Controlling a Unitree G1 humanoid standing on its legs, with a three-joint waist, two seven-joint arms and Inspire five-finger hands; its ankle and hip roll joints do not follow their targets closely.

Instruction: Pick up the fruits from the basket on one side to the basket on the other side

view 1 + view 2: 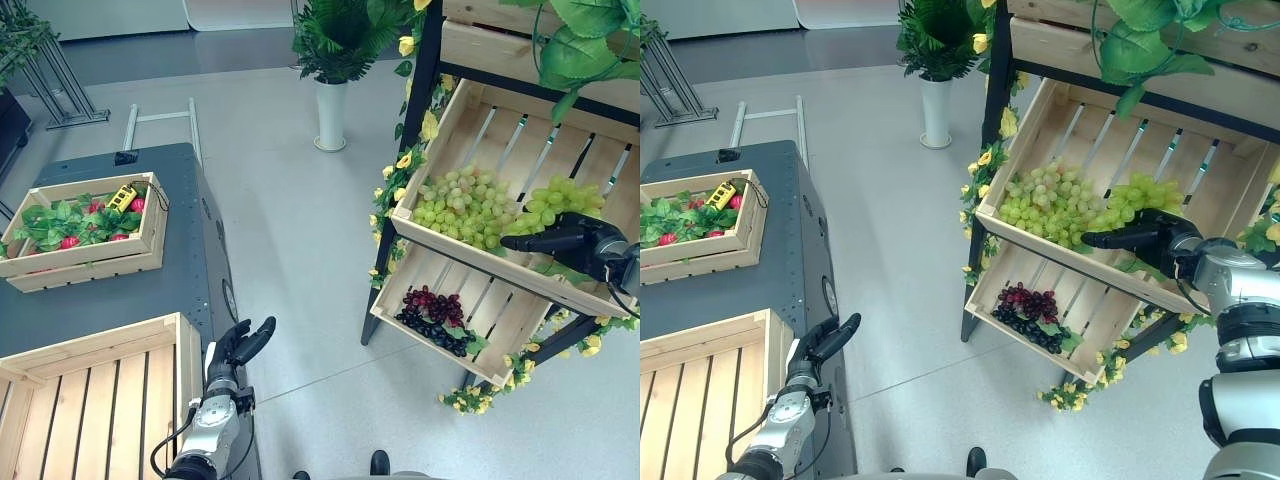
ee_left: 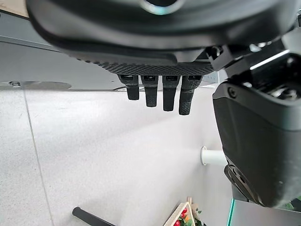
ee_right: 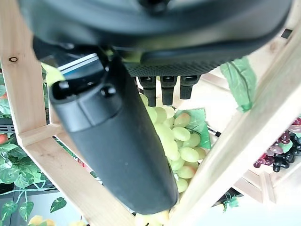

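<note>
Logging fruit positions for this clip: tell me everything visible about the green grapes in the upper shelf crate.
The green grapes lie in pale yellow-green bunches, glossy and plastic-looking, heaped along the lower front edge of the tilted wooden slat crate. The right hand reaches over them with fingers extended; whether it touches them is unclear. Green leaves lie among them.

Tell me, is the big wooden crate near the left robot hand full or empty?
Empty: the big wooden crate shows only bare slats beside the open left robot hand.
</note>
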